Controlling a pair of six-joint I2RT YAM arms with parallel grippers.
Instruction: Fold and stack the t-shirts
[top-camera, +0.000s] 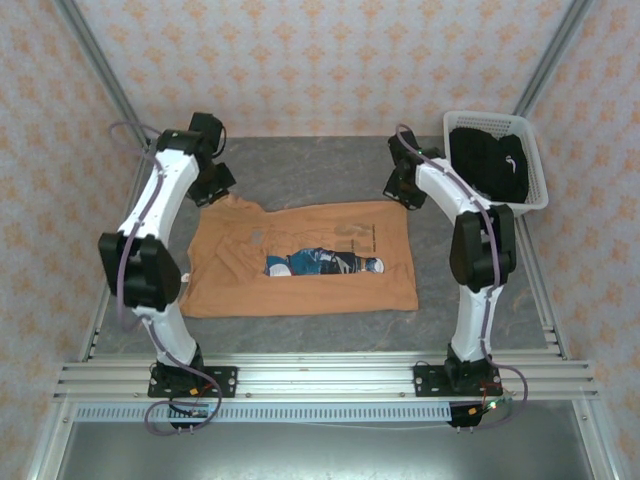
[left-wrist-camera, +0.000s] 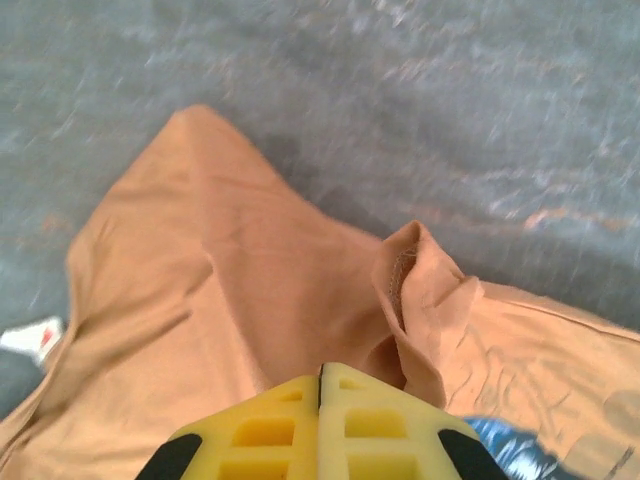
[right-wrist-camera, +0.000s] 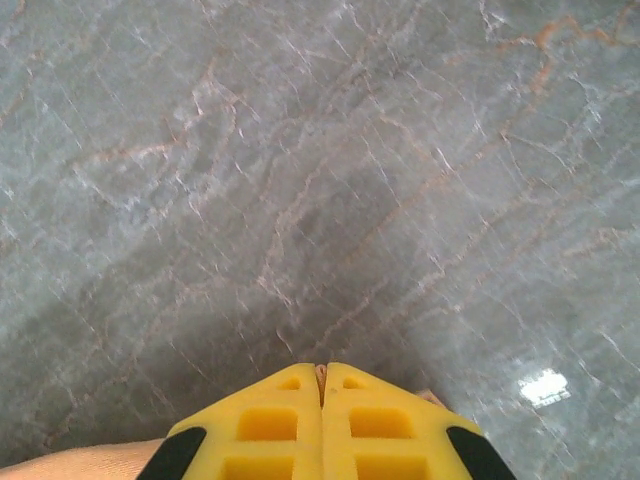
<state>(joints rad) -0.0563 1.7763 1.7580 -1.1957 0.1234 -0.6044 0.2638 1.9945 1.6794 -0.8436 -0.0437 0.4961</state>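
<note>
**A:** What lies in front of you?

**B:** My grey marbled desk (top-camera: 300, 170), with the orange-tan t-shirt (top-camera: 300, 235) spread across its middle between my arms. At the far right corner stands a white slotted basket (top-camera: 537, 190) with a black t-shirt (top-camera: 480, 160) bundled inside. The orange one shows its blue-and-white figure print (top-camera: 325, 264) face up.

**A:** And your tools?

**B:** My left tool (left-wrist-camera: 320, 375) is clenched on the orange-tan t-shirt at its far left corner, where the cloth tents up to the tips. My right tool (right-wrist-camera: 322, 372), at the far right corner, is clenched too and pinches a sliver of that cloth.
</note>
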